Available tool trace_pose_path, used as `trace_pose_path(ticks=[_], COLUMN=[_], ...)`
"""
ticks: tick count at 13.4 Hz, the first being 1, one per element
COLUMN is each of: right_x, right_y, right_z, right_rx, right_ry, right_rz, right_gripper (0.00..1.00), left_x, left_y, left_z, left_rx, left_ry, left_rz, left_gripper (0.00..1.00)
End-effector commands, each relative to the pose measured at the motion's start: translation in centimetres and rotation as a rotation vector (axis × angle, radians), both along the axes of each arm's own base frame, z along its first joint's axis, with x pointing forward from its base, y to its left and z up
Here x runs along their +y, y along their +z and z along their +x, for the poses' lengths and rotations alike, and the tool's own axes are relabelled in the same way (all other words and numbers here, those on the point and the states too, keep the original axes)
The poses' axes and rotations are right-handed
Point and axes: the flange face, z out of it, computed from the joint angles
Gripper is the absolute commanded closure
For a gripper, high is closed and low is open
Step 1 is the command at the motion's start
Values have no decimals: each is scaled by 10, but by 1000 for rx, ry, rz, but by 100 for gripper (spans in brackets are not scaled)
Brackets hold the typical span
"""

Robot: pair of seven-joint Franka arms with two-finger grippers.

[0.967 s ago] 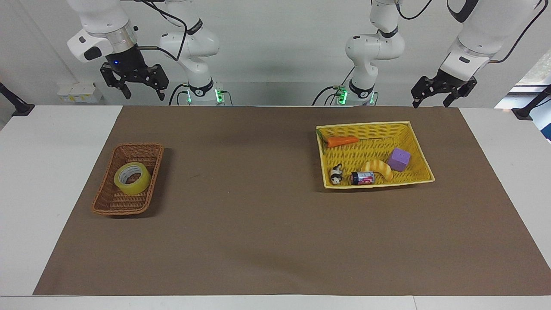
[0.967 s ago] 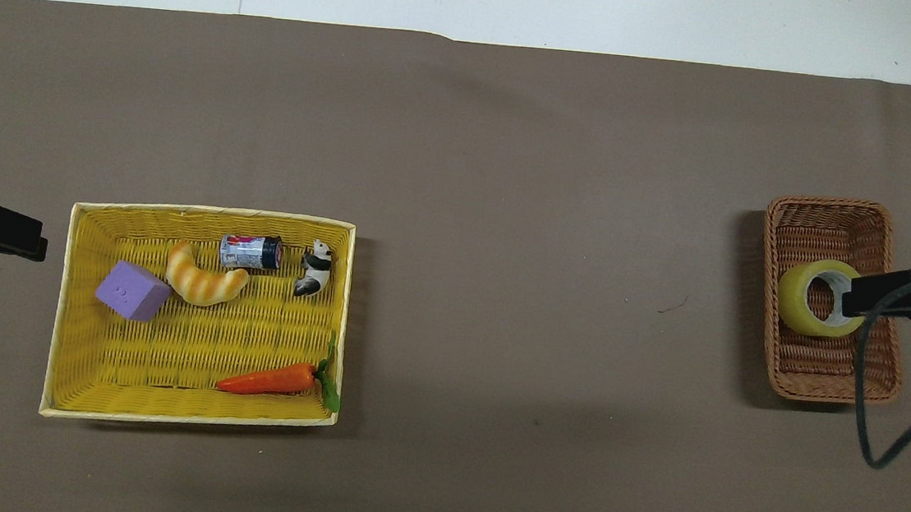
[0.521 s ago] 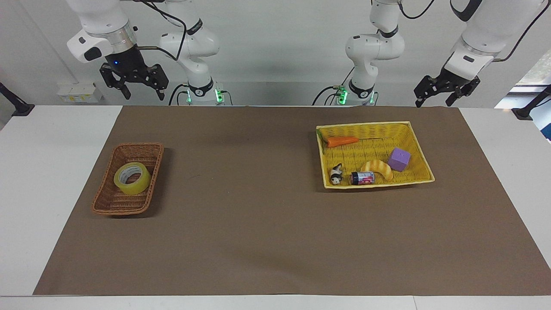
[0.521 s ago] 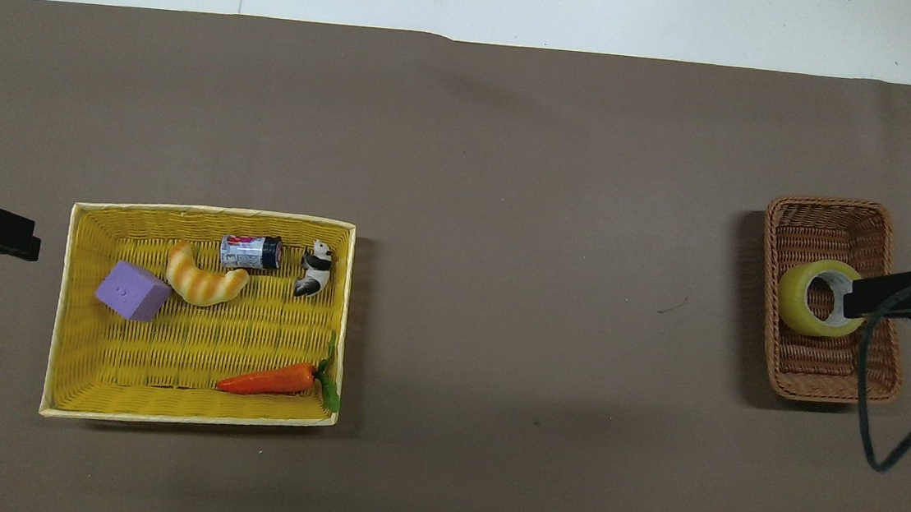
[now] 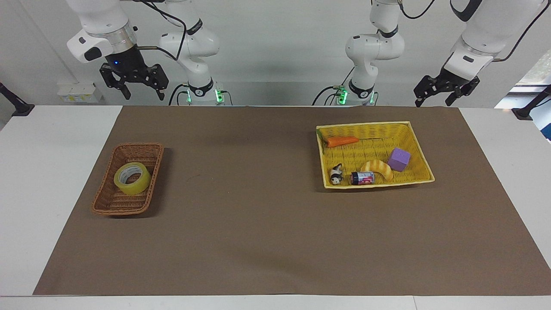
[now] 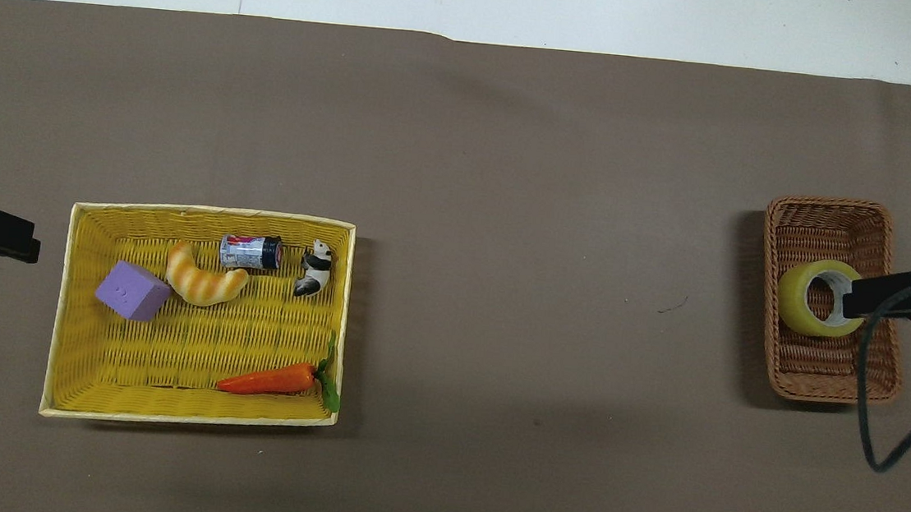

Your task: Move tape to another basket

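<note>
Both arms hang raised near the robots' edge of the bench (image 5: 275, 301), each wrist bent so its claw points down.

The right claw (image 5: 133, 86) is held high at the right arm's end, with its two fingers spread wide and nothing between them. The tape (image 5: 132, 178) lies flat, core upward, in the brown wicker basket (image 5: 112, 206), well below this claw and clear of it. In the overhead view one finger of the claw overlaps the edge of the roll, but the facing view shows a wide gap of air between them.

The left claw (image 5: 445, 88) is raised off the left arm's end of the yellow basket (image 5: 366, 125), well apart from it. Its fingers stand apart and hold nothing. Overhead, only its dark tip shows at the edge of the view; the rest is cut off.

Down from this claw, inside the yellow basket, lie a purple block (image 5: 399, 159), a bread toy (image 5: 379, 168), a small can (image 5: 362, 177), a panda figure (image 5: 336, 174) and a carrot toy (image 5: 341, 141). The can's label is too small to read.
</note>
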Motion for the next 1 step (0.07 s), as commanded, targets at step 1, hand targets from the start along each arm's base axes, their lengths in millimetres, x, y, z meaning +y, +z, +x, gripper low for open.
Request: trace_pose_path(ticks=[1], right_x=[0], right_y=[2], right_z=[-7], right_rx=[2], right_ry=[22], right_rz=[-4], right_gripper=[0], left_x=[-1], left_y=[6], left_z=[-2], left_rx=[-2], left_ry=[-10], left_rz=[-12], left_gripper=[0])
